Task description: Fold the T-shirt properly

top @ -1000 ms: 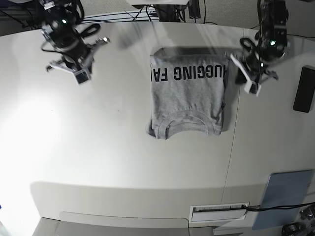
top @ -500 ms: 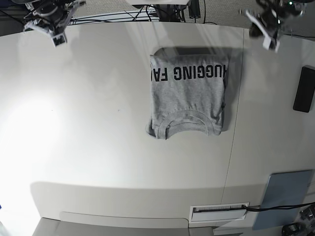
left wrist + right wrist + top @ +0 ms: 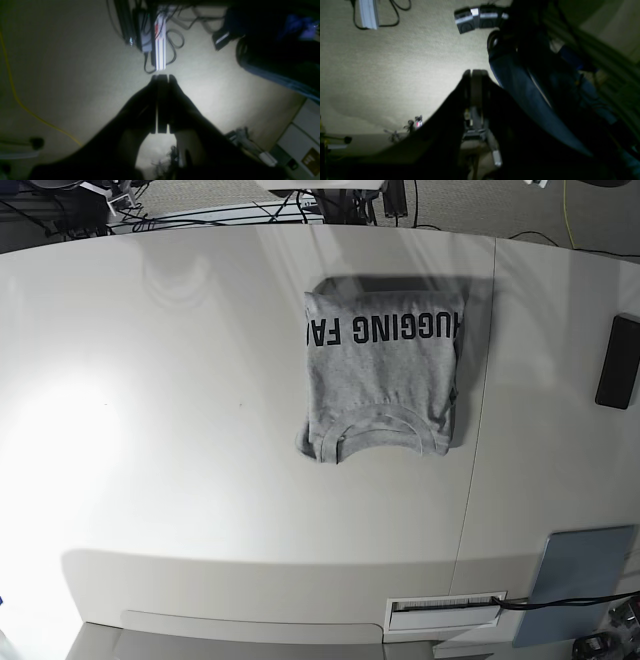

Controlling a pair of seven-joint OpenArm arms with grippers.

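Note:
The grey T-shirt (image 3: 383,375) lies folded into a compact rectangle on the white table (image 3: 200,430), lettering side up and collar toward the near edge. Nothing touches it. In the base view both arms have all but left the frame at the top corners. The left gripper (image 3: 162,77) appears in the left wrist view with its dark fingers pressed together, shut on nothing, pointing at the carpeted floor. In the right wrist view the right gripper (image 3: 473,73) is likewise shut and empty above the floor.
A black flat device (image 3: 618,362) lies at the table's right edge. A blue-grey pad (image 3: 578,576) sits at the near right, with a white label plate (image 3: 444,611) beside it. A power strip (image 3: 160,45) and cables lie on the floor behind the table.
Both arms have drawn back from beside the shirt, up and away past the table's far edge and out of the base view. The shirt has not moved.

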